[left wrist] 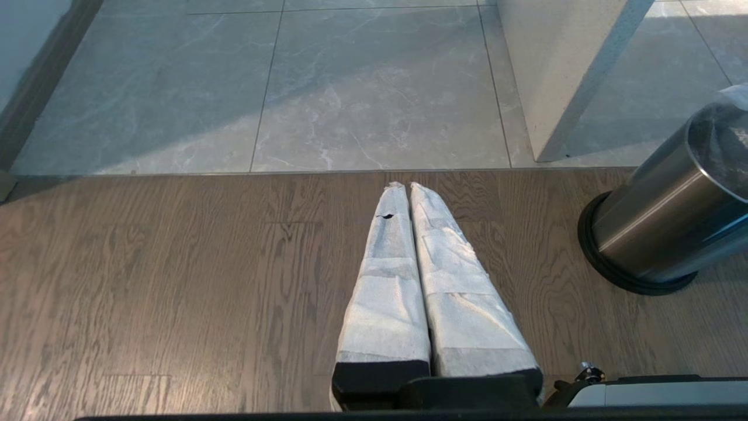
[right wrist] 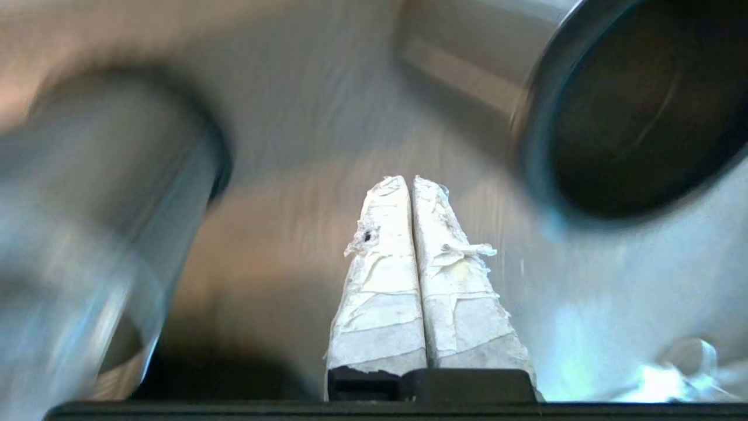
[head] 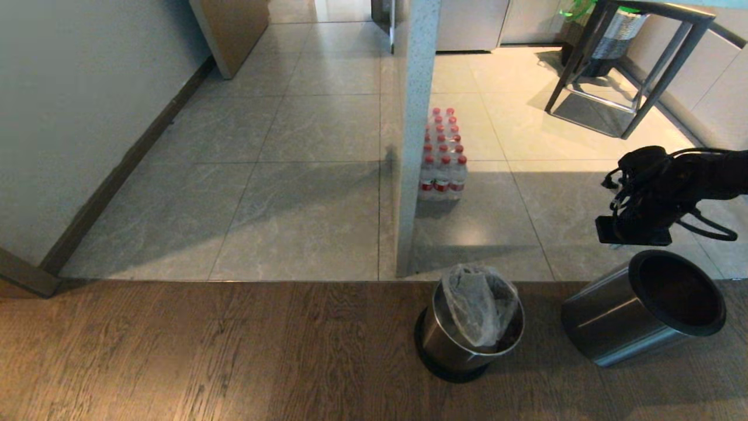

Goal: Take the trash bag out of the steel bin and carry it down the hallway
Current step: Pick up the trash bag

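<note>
Trash bag (head: 480, 310): I see it in the steel bin (head: 453, 345) at 6 o'clock.
Right gripper (right wrist: 412, 182): clenched, empty (by an upright bin (head: 619, 327)).
Left gripper (left wrist: 408, 188): clenched, parked.

No text, label, brand or number can be read on anything in view.

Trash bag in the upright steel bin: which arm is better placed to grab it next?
Probably the right. Its end effector, shut and empty, hangs beside the steel bin holding the trash bag. The left end effector sits low, off to the bin's side.
</note>
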### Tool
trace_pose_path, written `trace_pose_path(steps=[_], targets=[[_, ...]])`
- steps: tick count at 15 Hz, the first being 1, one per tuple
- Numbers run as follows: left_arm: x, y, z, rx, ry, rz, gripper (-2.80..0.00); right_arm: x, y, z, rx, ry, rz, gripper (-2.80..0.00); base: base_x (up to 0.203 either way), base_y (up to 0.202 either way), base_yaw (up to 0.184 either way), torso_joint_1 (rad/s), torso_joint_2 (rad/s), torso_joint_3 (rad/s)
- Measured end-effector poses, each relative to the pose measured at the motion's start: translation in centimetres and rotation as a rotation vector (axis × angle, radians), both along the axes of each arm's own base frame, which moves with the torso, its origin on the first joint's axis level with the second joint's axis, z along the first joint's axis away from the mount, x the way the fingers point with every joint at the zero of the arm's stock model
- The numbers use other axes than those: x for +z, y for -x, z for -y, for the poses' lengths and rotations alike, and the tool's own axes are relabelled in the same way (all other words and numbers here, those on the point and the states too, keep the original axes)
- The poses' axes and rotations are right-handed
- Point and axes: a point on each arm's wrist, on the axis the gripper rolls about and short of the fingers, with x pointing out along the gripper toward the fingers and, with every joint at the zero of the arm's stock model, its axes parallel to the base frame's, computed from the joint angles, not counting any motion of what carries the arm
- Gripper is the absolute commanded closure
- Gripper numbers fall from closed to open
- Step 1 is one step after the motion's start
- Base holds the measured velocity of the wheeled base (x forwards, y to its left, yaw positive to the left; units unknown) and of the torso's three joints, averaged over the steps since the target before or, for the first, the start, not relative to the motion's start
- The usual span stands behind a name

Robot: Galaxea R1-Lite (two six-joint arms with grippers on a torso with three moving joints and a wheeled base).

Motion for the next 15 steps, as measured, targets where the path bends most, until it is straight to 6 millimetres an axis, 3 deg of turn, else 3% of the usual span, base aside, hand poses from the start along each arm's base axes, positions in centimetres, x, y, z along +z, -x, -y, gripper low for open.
trace_pose_path(steps=[4, 5, 9, 15], targets=[[0.0, 0.0, 0.0, 0.0, 0.0, 0.0, 0.0, 4.6, 4.8, -6.9, 0.217, -0.108, -0.071, 0.0, 0.0, 0.0, 0.0, 0.0, 0.0, 0.0], [0.0, 0.0, 0.0, 0.0, 0.0, 0.0, 0.0, 5.5, 6.0, -8.3, 0.286, -0.172, -0.071, -2.8, 0.0, 0.0, 0.0, 0.0, 0.0, 0.0], [0.0, 0.0, 0.0, 0.0, 0.0, 0.0, 0.0, 7.2, 10.0, -12.5, 0.491, -0.322, -0.137, -2.8, 0.0, 0.0, 0.0, 0.0, 0.0, 0.0], [0.0, 0.0, 0.0, 0.0, 0.0, 0.0, 0.0, 6.2, 10.6, -17.3, 0.639, -0.304, -0.185, -2.8, 0.0, 0.0, 0.0, 0.0, 0.0, 0.0]])
